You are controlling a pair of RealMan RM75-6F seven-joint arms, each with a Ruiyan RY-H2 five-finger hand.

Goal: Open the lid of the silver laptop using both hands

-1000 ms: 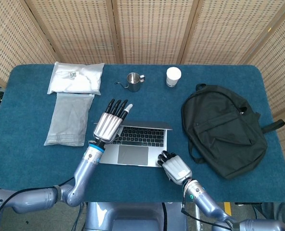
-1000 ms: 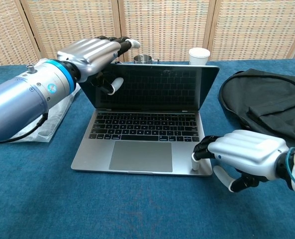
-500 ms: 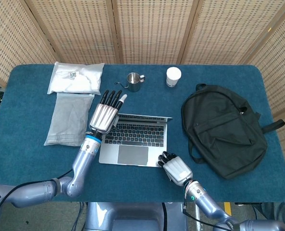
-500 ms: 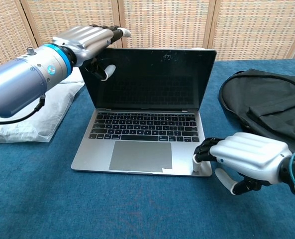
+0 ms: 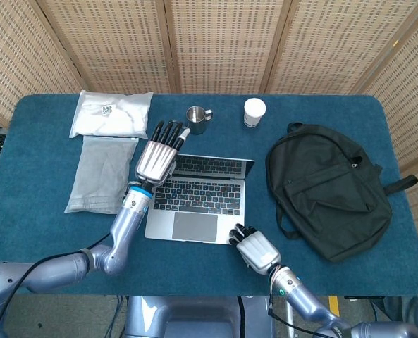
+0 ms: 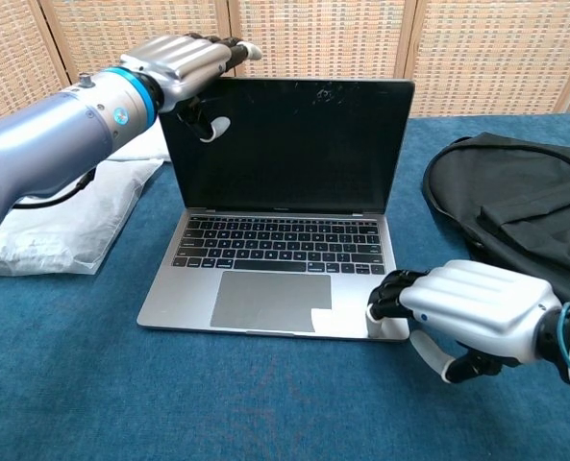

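Both hands touch the laptop (image 6: 280,245). The left hand (image 6: 184,62) holds the top left corner of the raised lid (image 6: 285,144), thumb in front of the screen. The right hand (image 6: 467,307), fingers curled, presses on the front right corner of the base. The laptop stands open on the blue table (image 5: 46,232), beside a black backpack (image 5: 328,186).

No text could be read anywhere. The white packet (image 5: 111,114) carried a small dark printed square, perhaps a code, too small to make out. The laptop (image 6: 283,252) keys bore markings too fine to read, and its screen was dark. The paper cup (image 5: 254,111) showed no legible print.
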